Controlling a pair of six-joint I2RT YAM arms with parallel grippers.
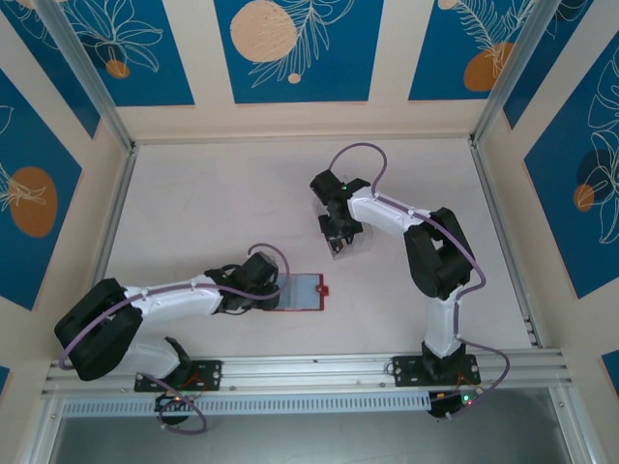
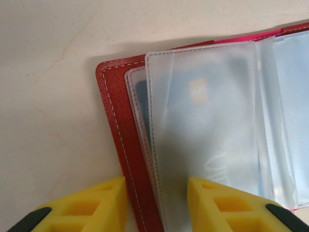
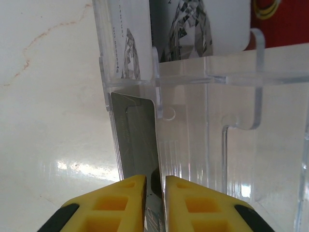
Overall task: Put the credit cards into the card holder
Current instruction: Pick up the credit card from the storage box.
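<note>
Dark red and leather-like, the card holder (image 1: 302, 291) is seen lying open on the pale surface (image 1: 213, 203), near the front edge and left of centre, with its snap tab (image 1: 324, 288) pointing right. In the left wrist view its white-stitched cover (image 2: 116, 121) is fanned with frosted clear sleeves (image 2: 207, 145). A bluish card (image 2: 198, 92) with a pale square patch can be made out through the top sleeve. The left hand (image 2: 157, 193) is set at the holder's left end (image 1: 263, 290). Its yellow fingers (image 2: 96, 205) are parted astride the stitched edge, one beside the cover and one over the sleeve. Nothing is clamped between them.

Farther back and to the right, the right hand (image 1: 338, 240) is lowered at a clear tray (image 3: 231, 159). Its fingers are closed to a narrow slit (image 3: 155, 188) on the edge of a grey card (image 3: 135, 140) standing in the tray's left compartment. Behind the divider, pale cards (image 3: 193, 24) printed with a faceted diamond design are stacked upright. A line of small print runs along one of them but cannot be read. A red card (image 3: 285, 24) with a yellow mark is seen at the far right.
</note>
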